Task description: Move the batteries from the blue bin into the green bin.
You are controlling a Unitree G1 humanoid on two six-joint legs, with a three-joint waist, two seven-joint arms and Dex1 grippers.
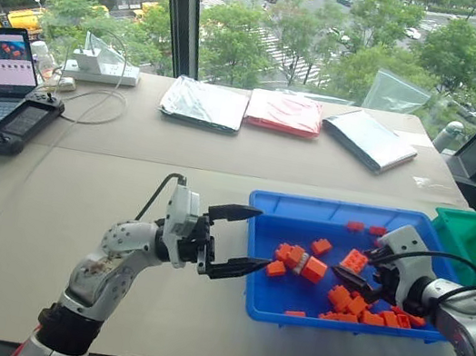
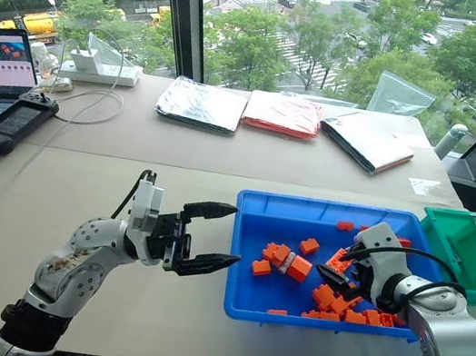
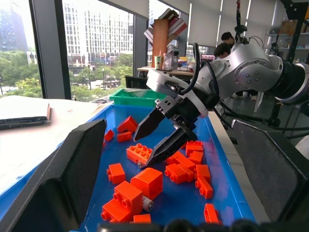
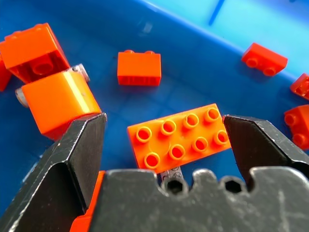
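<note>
Right tool (image 1: 366, 276) spread over orange bricks in shallow blue plastic bin (image 1: 306, 210); grey metal batteries (image 3: 147, 205) still inside; deep green plastic bin (image 1: 471, 239), at 2 o'clock, looks empty.

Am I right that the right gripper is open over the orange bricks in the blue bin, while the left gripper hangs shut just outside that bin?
Not quite. The left gripper is open, not shut: the left eye view shows its two black fingers spread apart beside the blue bin. The rest holds: the right gripper is open over the orange bricks in that bin.
</note>
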